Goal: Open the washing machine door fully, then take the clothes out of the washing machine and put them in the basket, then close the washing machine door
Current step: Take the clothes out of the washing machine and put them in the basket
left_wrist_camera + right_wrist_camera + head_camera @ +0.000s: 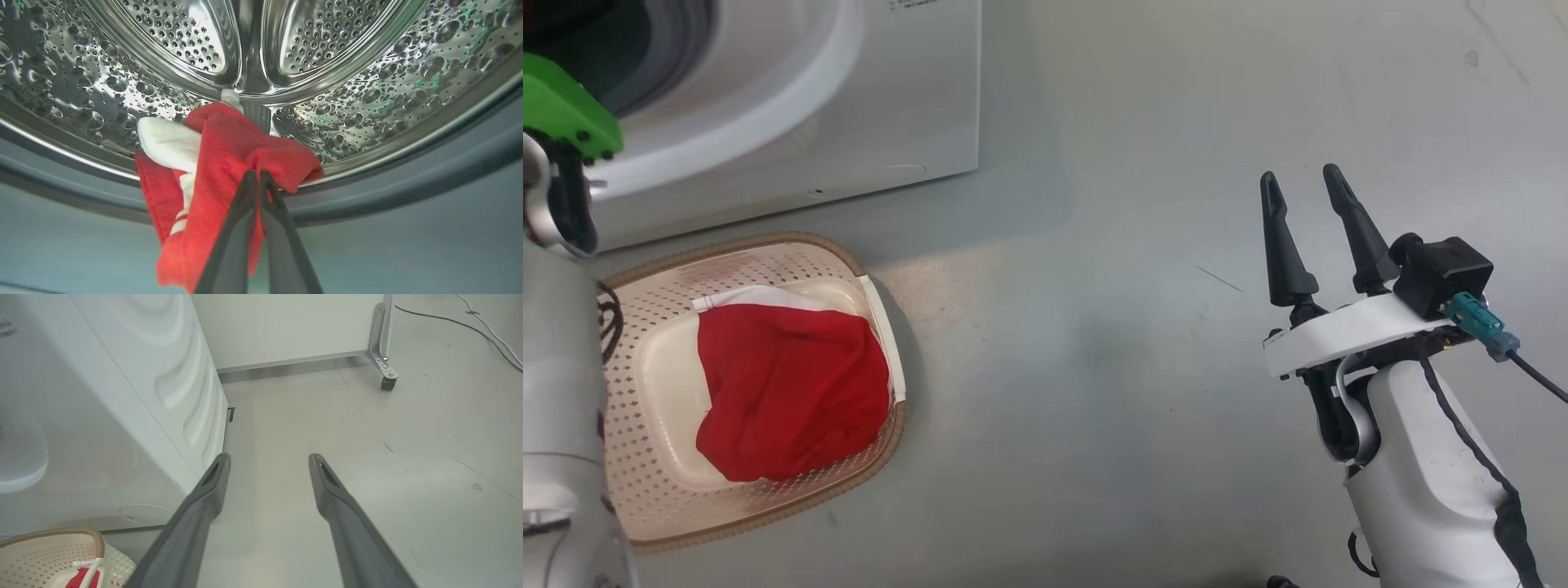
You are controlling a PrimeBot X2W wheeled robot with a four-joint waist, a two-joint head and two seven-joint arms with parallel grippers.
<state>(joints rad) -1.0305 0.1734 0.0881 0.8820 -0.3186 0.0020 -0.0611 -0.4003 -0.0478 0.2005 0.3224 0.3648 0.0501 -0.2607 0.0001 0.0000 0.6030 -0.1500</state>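
In the left wrist view my left gripper [257, 175] is shut on a red garment with white trim [229, 139]. That garment drapes over the grey lip of the washing machine's steel perforated drum [367, 98]. Another red garment [784, 392] lies in the cream basket [645, 327] on the floor in front of the white washing machine [849, 106]. My right gripper [1299, 174] hovers open and holds nothing, well to the right of the basket. The washing machine door is out of view.
My pale left forearm [556, 367] covers the basket's left edge. The right wrist view has a wall panel on a caster [387, 381] and cables [490, 330] beyond the machine's side [122, 396]. Bare grey floor [1094, 367] lies between basket and right arm.
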